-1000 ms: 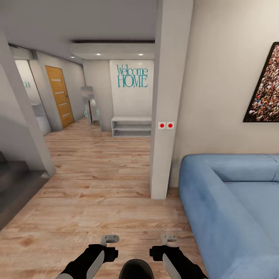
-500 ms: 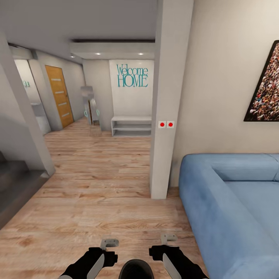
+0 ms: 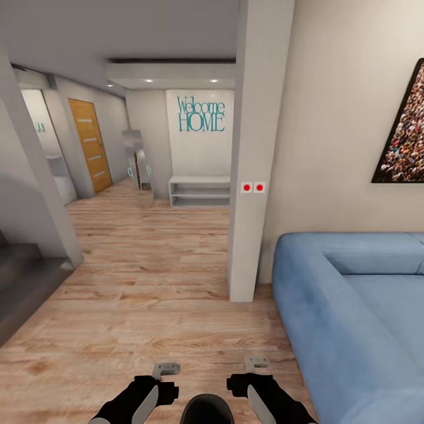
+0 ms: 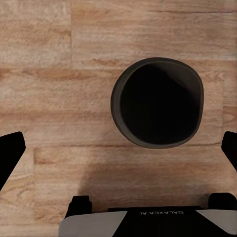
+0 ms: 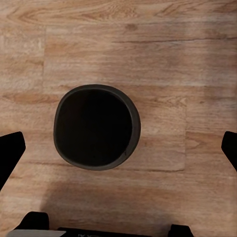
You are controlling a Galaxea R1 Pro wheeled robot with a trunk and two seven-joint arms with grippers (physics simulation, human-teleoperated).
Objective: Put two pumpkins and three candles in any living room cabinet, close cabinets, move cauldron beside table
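Observation:
The cauldron point(image 4: 158, 102) is a small round black pot with a wide dark mouth, standing upright on the light wood plank floor. In the left wrist view my left gripper point(image 4: 118, 153) hangs above it, open, its black fingertips point(image 4: 11, 148) spread wide and holding nothing. My right gripper point(image 5: 118, 153) is also open and empty above the cauldron point(image 5: 96, 127). In the head view a dark round shape point(image 3: 206, 409) sits between my left arm point(image 3: 138, 394) and right arm point(image 3: 265, 391) at the lower edge.
A blue corner sofa point(image 3: 353, 318) fills the right side. A white pillar point(image 3: 253, 176) with two red switches stands just ahead. Beyond it a hallway leads to a white bench point(image 3: 199, 191) and a wooden door point(image 3: 89, 144). Grey stairs point(image 3: 20, 288) are at the left.
The whole head view has shifted very slightly. My left arm has sunk a little in the picture. The right arm looks the same.

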